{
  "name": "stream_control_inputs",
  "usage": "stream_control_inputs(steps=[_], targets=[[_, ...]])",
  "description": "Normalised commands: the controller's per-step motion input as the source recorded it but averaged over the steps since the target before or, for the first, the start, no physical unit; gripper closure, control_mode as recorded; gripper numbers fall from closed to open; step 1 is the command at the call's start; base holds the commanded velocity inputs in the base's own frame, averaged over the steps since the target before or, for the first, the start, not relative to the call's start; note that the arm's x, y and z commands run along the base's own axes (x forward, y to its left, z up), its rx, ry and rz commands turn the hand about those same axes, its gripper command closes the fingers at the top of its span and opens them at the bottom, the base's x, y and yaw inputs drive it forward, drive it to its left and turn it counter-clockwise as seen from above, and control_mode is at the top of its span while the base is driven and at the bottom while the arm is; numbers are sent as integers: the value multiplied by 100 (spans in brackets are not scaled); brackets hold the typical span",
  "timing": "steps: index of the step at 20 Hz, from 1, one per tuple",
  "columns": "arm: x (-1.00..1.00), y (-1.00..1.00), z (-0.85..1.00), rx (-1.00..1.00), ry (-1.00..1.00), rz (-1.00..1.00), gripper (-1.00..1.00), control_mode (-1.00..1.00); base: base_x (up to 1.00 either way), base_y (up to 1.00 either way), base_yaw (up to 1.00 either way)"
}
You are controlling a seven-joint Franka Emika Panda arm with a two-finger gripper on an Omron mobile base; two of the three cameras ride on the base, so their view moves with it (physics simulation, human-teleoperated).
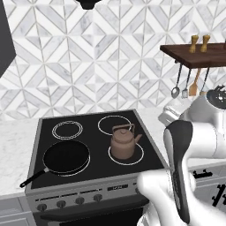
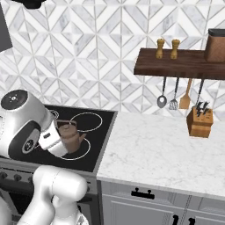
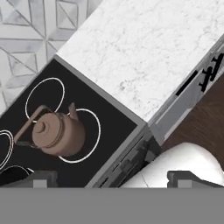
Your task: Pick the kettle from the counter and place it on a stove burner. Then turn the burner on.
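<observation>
Our open, empty hand point(image 3: 109, 179) hovers above the squat copper-brown kettle point(image 3: 54, 133) on its white-ringed burner point(image 3: 74, 135); we risk turning the wrong knob.

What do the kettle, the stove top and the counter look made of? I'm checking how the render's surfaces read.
Kettle: copper-brown metal, by its colour and soft sheen, likely brushed rather than mirror-polished. Stove top: flat black glass, smooth, with thin white ring outlines drawn on it. Counter: white marble or a marble-look stone, going by the faint grey veins; the finish looks matte.
</observation>
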Motion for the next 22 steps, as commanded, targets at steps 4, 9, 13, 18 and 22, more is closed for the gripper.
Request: stream_control_inputs(steps=[4, 9, 13, 18, 22], targets=[[-58, 100, -34, -34, 0, 19, -100, -100, 0, 0, 0], [-67, 100, -55, -48, 0, 26, -100, -100, 0, 0, 0], [-75, 100, -88, -57, -4, 38, -100, -100, 0, 0, 0], [-62, 41, -100, -52, -1, 36, -100, -100, 0, 0, 0], [-3, -18, -98, -12, -16, 14, -100, -100, 0, 0, 0]])
